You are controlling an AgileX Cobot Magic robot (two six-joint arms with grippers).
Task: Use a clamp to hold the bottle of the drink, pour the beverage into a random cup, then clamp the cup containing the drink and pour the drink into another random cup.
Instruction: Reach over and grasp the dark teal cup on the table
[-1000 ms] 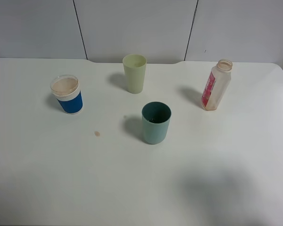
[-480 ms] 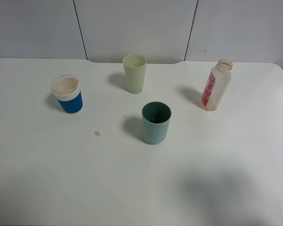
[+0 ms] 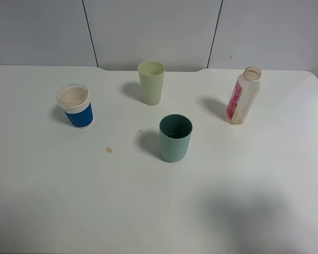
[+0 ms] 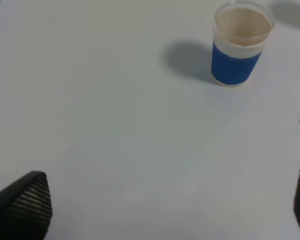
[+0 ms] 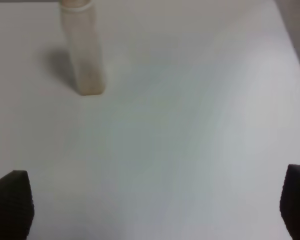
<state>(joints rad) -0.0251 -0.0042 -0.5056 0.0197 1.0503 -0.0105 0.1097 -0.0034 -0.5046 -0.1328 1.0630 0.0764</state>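
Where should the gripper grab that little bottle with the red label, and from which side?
Probably mid-body on the bottle, below its wide neck, coming in level from its near side with the right gripper. It stands upright and uncapped, well apart from the teal cup, and that gripper faces it.

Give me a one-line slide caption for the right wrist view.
Open right gripper over the white table, upright bottle of the drink ahead, untouched.

Near side: the table (image 3: 69,211) is open across its whole width.
Centre: teal cup (image 3: 175,137), room all round.
Behind centre: yellow-green cup (image 3: 151,82), with a gap to the teal cup.
Left: blue cup (image 3: 75,106), well apart.
Right: bottle (image 3: 243,95) upright, well apart from the cups.
Far edge: wall (image 3: 148,32).
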